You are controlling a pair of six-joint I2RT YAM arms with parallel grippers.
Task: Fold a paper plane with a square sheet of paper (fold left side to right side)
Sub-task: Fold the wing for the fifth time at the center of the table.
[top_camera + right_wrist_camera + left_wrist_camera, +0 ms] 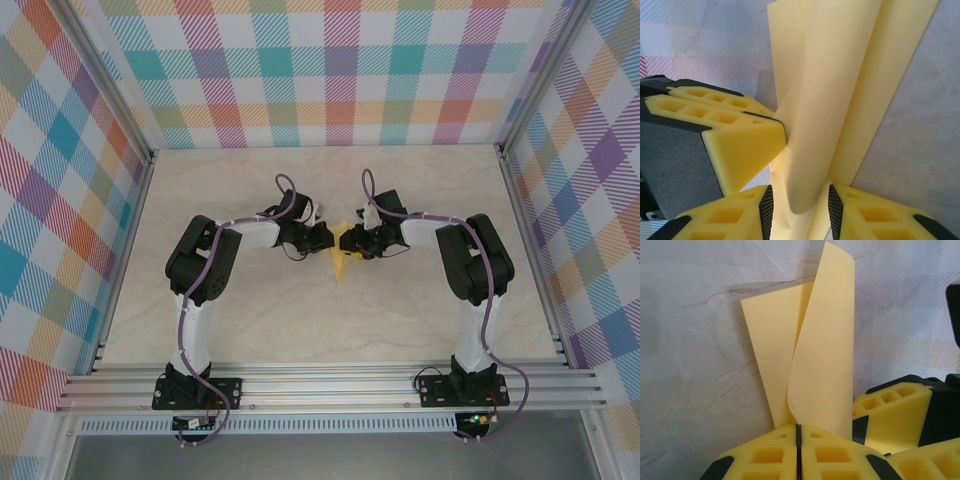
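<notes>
Holding now: L claw (322, 240) clamped tight on the folded yellow paper (343, 262), mid-table (250, 330).
L claw detail: wrist cam, fingers (765, 455) pressed together, no gap, paper sprouting from the seam toward 12 o'clock.
R claw (354, 240): jaws part-way apart, straddling a curled flap. Pads (766, 205) sit either side, flap not squashed flat.
Paper shape: two long narrow panels, one flat behind, one curling fwd w/ a soft rounded bend, no sharp crease there.
Paper place: between both claws. Top cam shows its pointed end toward 6 o'clock, past the fingertips. Can't tell if the tip touches the table.
Claw layout: L at 9 o'clock of the paper, R at 3 o'clock, tips nearly meeting.
Neighbours: R wrist cam has L claw's yellow finger (740, 145) at 9 o'clock, right against the paper.
</notes>
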